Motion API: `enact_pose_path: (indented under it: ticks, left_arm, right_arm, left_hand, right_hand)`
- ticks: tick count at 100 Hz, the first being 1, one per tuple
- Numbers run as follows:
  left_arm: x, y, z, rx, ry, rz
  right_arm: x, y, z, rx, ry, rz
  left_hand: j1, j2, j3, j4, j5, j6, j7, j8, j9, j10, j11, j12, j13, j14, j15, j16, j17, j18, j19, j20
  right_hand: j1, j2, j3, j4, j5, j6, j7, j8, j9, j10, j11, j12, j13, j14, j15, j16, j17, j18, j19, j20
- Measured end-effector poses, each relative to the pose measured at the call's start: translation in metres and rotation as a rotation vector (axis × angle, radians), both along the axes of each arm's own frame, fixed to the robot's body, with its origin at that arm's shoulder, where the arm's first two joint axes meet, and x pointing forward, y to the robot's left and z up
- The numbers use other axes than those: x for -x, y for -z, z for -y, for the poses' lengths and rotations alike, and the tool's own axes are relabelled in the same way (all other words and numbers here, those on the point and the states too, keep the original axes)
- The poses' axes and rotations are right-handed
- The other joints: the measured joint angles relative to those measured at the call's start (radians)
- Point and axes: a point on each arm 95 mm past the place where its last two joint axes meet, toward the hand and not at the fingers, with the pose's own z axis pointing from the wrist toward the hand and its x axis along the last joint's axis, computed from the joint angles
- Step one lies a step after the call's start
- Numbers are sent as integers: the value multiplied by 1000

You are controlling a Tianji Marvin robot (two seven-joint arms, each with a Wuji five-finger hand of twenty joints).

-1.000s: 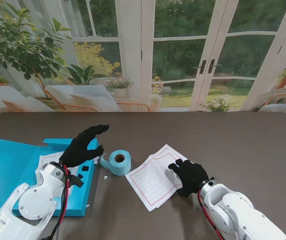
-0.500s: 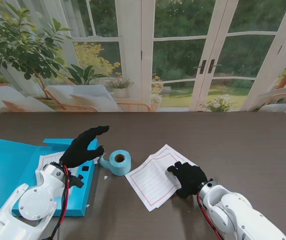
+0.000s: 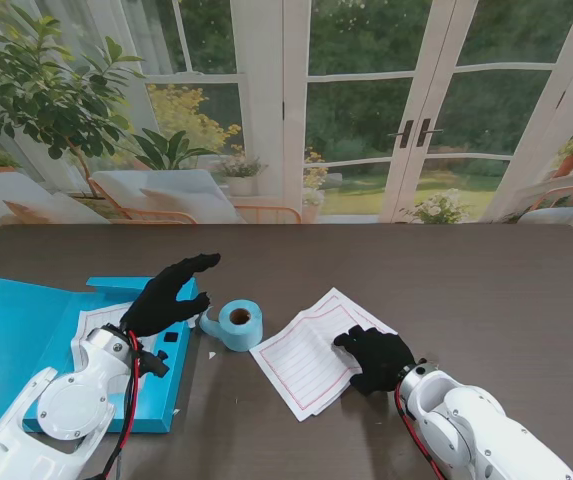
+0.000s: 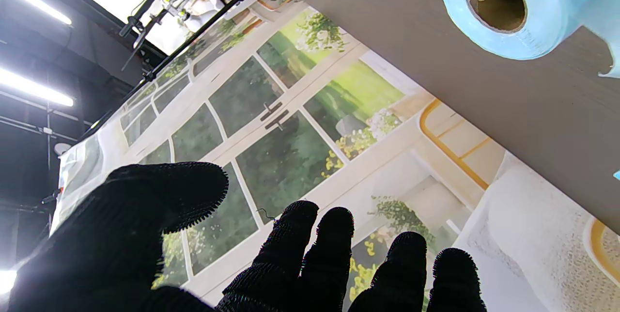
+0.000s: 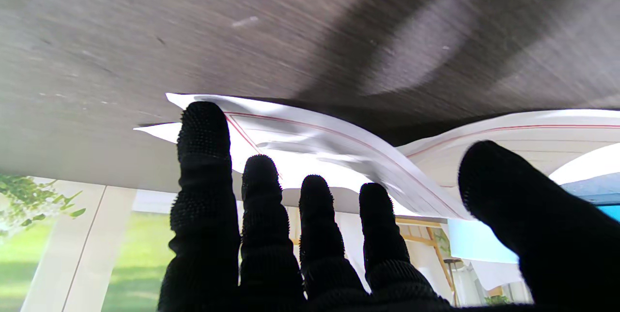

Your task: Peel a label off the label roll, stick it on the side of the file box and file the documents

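The far half of the dark table (image 3: 466, 270) lies bare up to a garden backdrop. Right hand (image 3: 376, 358) is half curled, thumb and fingers around the papers' (image 3: 306, 360) near-right edge — gripping nothing. Left hand (image 3: 166, 293) hovers open over the blue box (image 3: 26, 330), the roll (image 3: 236, 323) just right of it.

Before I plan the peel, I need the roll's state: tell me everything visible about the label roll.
The label roll is a pale blue band wound on a brown cardboard core, whose hole shows in both views. It sits on the dark table between the open blue file box on the left and the lined documents on the right. A loose tail trails toward the box. The left hand hovers beside it, fingers spread, not touching.
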Motion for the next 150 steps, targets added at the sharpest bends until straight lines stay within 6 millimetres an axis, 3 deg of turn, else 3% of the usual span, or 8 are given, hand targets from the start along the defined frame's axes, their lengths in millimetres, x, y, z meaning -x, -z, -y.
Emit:
enact_pose_path:
  ticks: [37,53,71,86,92,101,122,150]
  left_arm:
    - [0,1,0,4,4,-10]
    - [-1,1,0,5,4,-11]
    - [-1,2,1,8,7,-15]
    - [-1,3,1,12,10,-20]
    - [-2,4,1,15,11,-24]
    - [-2,4,1,18,12,-28]
    - [-2,4,2,26,12,-34]
    - [-1,5,2,32,9,-40]
  right_arm:
    - [-2,2,1,-53,12,5]
    - [-2,4,-1,-72,12,18]
    - [-2,4,-3,-93,19,38]
    - [-2,3,-7,-123,18,95]
    - [-3,2,-8,-127,15,115]
    - [-5,1,-11,-129,22,135]
    - [-12,-3,-20,-141,43,210]
    - [-23,-10,-27,-170,52,256]
  left_hand:
    - [0,6,0,0,0,0,0,0,0,0,0,0,0,0,0,0,-10,0,0,0]
    - [0,6,0,0,0,0,0,0,0,0,0,0,0,0,0,0,-10,0,0,0]
    - [0,13,0,0,0,0,0,0,0,1,0,0,0,2,0,0,-10,0,0,0]
    - [0,22,0,0,0,0,0,0,0,1,0,0,0,2,0,0,-10,0,0,0]
    - [0,22,0,0,0,0,0,0,0,1,0,0,0,2,0,0,-10,0,0,0]
    - [0,22,0,0,0,0,0,0,0,5,0,0,0,2,0,0,-10,0,0,0]
    - [0,30,0,0,0,0,0,0,0,6,0,0,0,2,0,0,-11,0,0,0]
    - [0,44,0,0,1,0,0,0,0,7,0,0,0,2,0,0,-11,0,0,0]
  right_hand:
    - [2,204,-70,0,0,-41,67,31,51,-4,22,0,39,0,22,0,-9,5,46,0]
    - [56,202,-95,0,7,-66,90,52,116,-16,18,0,99,0,41,0,-9,6,56,0]
    - [146,198,-94,0,111,-104,95,73,260,-51,19,-2,188,0,41,-8,6,5,65,-2]
    - [236,100,-47,-1,288,-129,106,85,443,-69,12,-3,334,-1,65,-5,9,5,161,-39]
    - [277,24,-23,-76,361,-143,158,23,534,-75,-5,-3,403,-5,79,2,9,5,214,-65]
    - [308,-64,1,-130,453,-165,232,-27,635,-88,-11,-3,488,-23,85,4,10,5,265,-82]
    - [344,-193,72,-164,590,-173,354,-64,811,-107,-61,-3,640,-67,120,42,11,5,344,-99]
    - [358,-242,133,-201,646,-179,479,-62,956,-111,-19,106,803,-95,246,140,11,4,410,-110]
